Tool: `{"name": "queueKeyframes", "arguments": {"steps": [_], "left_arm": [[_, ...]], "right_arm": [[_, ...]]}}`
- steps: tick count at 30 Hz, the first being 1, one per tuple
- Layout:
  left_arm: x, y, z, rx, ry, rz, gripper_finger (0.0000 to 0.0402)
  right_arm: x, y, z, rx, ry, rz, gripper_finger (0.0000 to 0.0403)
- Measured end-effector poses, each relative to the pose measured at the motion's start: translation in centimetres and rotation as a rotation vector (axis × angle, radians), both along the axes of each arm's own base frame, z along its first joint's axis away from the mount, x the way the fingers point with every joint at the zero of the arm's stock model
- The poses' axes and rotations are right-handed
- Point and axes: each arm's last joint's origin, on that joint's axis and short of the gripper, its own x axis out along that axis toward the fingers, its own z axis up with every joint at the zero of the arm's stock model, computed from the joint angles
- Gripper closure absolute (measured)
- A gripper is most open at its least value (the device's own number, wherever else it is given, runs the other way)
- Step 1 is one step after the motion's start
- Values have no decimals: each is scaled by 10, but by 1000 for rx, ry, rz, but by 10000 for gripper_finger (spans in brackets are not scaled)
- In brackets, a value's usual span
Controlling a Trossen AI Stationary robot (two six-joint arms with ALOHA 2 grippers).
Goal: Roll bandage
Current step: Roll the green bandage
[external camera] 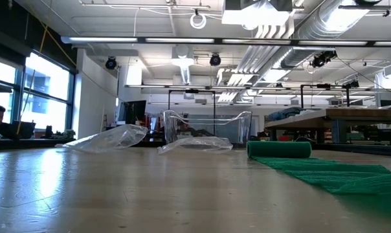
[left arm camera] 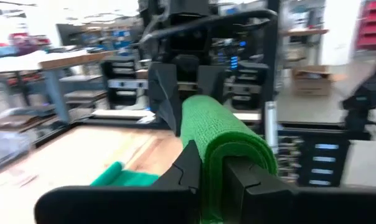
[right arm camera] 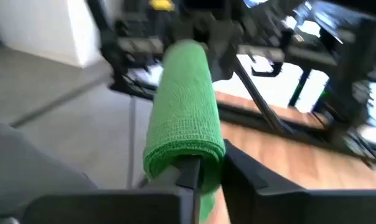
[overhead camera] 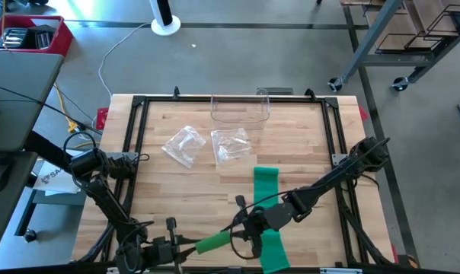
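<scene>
A green bandage lies as a long strip (overhead camera: 266,190) on the wooden table, with a small rolled end (external camera: 279,149) at its far end. A separate green roll (overhead camera: 215,242) is held above the table near the front edge. My left gripper (overhead camera: 193,245) is shut on the roll's left end. My right gripper (overhead camera: 241,232) is at the roll's right end, fingers close together on it. The roll spans the gap between the two grippers. Neither gripper shows in the low view. My left gripper pinches the roll's left end (left arm camera: 220,149) between its two fingers, coming level from the table's left, fingers along the roll. The roll is clear of the table. My right gripper has the roll's right end (right arm camera: 185,146). One finger (right arm camera: 189,177) goes in under the outer layers, the other (right arm camera: 241,168) stays outside. It comes from the table's right, fingers along the roll.
Two crumpled clear plastic bags (overhead camera: 184,144) (overhead camera: 231,144) lie mid-table, and a clear plastic container (overhead camera: 240,106) stands at the far edge. A black frame (overhead camera: 135,137) runs round the table. Bare wood lies to the left of the strip.
</scene>
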Motion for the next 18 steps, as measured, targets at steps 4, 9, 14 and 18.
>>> {"name": "queueKeyframes", "arguments": {"steps": [4, 9, 14, 18], "left_arm": [[-5, 0, -1, -15, 5, 81, 393], [-14, -2, 0, -38, 4, 169, 394], [-15, -2, 0, -57, -1, 200, 394], [-9, 3, 0, -106, -21, 218, 394]], "right_arm": [[-8, 0, -2, -61, 67, -85, 282], [-23, 7, -8, -178, 139, -134, 222], [-36, 27, -5, -281, 75, -87, 216], [-43, 52, -6, -420, -42, -21, 219]]}}
